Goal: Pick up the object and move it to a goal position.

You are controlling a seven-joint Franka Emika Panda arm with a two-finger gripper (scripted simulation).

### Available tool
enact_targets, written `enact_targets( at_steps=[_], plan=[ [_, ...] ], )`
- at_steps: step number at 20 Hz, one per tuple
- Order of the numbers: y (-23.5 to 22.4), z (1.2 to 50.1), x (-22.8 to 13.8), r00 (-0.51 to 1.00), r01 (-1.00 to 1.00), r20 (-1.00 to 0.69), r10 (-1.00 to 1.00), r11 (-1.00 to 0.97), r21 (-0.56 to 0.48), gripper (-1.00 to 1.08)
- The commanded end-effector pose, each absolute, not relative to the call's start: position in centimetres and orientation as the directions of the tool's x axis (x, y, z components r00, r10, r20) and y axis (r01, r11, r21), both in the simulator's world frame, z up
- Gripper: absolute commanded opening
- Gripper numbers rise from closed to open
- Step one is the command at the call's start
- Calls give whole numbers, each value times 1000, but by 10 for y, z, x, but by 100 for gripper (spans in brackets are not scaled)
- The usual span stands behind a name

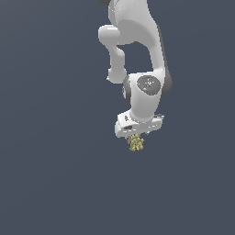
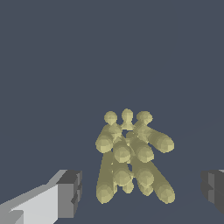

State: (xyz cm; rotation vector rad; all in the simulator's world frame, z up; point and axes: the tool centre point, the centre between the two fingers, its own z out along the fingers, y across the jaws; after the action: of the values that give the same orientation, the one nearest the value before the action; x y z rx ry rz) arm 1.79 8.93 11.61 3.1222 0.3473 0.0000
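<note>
- Overall, largest item: dark blue-grey ground [image 1: 50, 183] fills both views; flat, uniform, no markings.
- White arm [image 1: 137, 41] enters from the top of the exterior view and bends downward through rounded joints; a grey round cap [image 1: 148, 84] shows on the lower joint.
- Gripper [image 1: 134, 136] hangs at the arm's lower end, pointing down. In the wrist view its midpoint [image 2: 142, 190] falls on the object.
- Fingers: one pale finger with a dark grey pad [image 2: 70, 192] on one side, a second dark grey pad [image 2: 214, 190] at the opposite edge of the wrist view. They stand spread wide apart, with clear ground visible between each pad and the object. Neither pad touches it.
- Object [image 1: 136, 143]: small pale yellow-olive cluster of knobs, directly under the gripper in the exterior view, much smaller than the gripper body. In the wrist view it [image 2: 131, 157] reads as a bundle of stubby rounded rods with three small knobs at one end, sitting between the two pads, somewhat nearer the pale finger's pad.
- Cannot tell from either view whether the object rests on the ground or how far the fingertips are above it.
</note>
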Motion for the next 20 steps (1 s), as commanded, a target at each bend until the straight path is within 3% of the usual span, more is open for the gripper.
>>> enact_targets(
  at_steps=[1,10,11,20],
  plan=[
    [90,103,17,975,222,-1,222,-975,0,100],
    [91,81,18,974,225,0,225,-974,0,100],
    [91,81,18,974,225,0,225,-974,0,-100],
    [91,81,18,974,225,0,225,-974,0,-100]
  ],
)
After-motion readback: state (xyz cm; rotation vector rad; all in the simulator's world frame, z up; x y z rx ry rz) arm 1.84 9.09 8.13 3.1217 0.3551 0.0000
